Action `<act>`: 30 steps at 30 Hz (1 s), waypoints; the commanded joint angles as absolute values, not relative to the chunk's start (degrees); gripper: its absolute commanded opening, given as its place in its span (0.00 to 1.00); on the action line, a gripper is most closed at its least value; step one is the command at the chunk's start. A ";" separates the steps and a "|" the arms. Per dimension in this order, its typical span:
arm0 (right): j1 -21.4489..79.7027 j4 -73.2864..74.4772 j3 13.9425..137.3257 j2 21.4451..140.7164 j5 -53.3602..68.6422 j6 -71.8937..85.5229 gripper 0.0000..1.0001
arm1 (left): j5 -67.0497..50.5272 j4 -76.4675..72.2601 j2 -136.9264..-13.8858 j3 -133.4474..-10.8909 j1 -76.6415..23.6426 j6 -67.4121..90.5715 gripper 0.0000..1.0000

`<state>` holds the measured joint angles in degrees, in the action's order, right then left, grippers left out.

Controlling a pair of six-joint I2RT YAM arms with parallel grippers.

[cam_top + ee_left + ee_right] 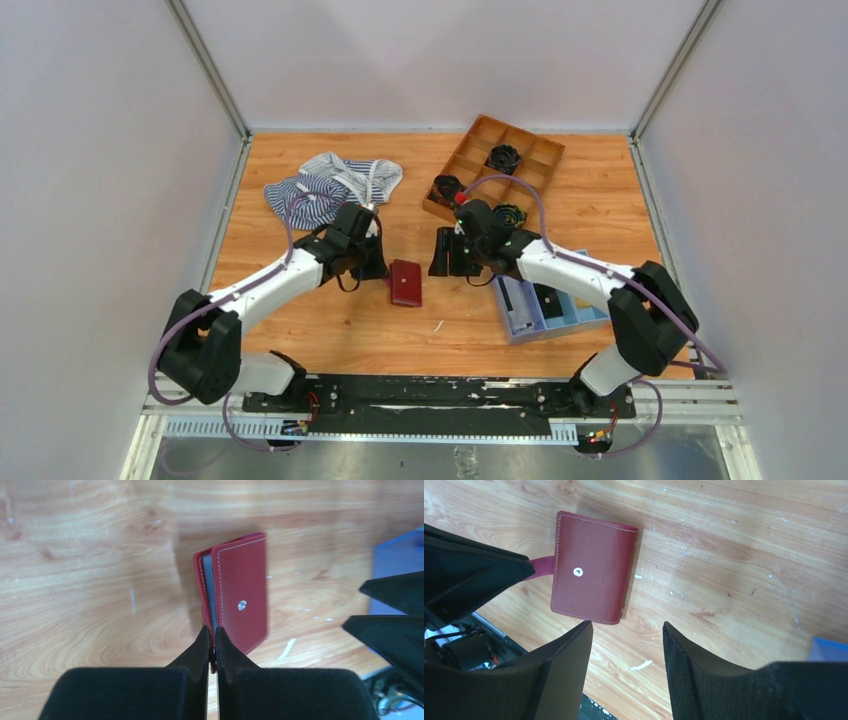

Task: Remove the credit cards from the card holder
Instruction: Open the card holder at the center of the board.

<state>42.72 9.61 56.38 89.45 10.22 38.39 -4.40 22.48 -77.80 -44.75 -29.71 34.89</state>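
Note:
The maroon card holder [405, 283] lies folded on the wooden table between the two arms, its snap stud facing up [240, 595] [591, 572]. My left gripper [380, 268] [211, 632] is shut on the strap tab [540, 565] at the holder's left edge. A pale grey-blue layer [208, 585] shows in the slightly gaping fold. I cannot tell whether it is a card or a pocket. No credit card lies outside the holder. My right gripper [450, 262] [626, 627] is open and empty, just right of the holder and above the table.
A light-blue tray [545, 305] with dark items sits under the right arm. A wooden divided tray [500, 165] with black coils stands at the back right. A striped cloth [330, 185] lies at the back left. Walls close in three sides.

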 commanded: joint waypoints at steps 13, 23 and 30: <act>31.64 14.38 47.47 70.07 8.92 35.00 0.58 | -12.06 27.16 -74.67 -50.89 -30.11 32.38 0.00; 37.73 7.78 51.03 81.50 16.37 38.05 0.42 | -2.71 35.63 -68.14 -45.78 -20.70 31.19 0.00; 40.87 1.50 55.12 92.46 19.98 41.00 0.40 | 5.55 38.05 -72.46 -43.33 -18.81 32.10 0.00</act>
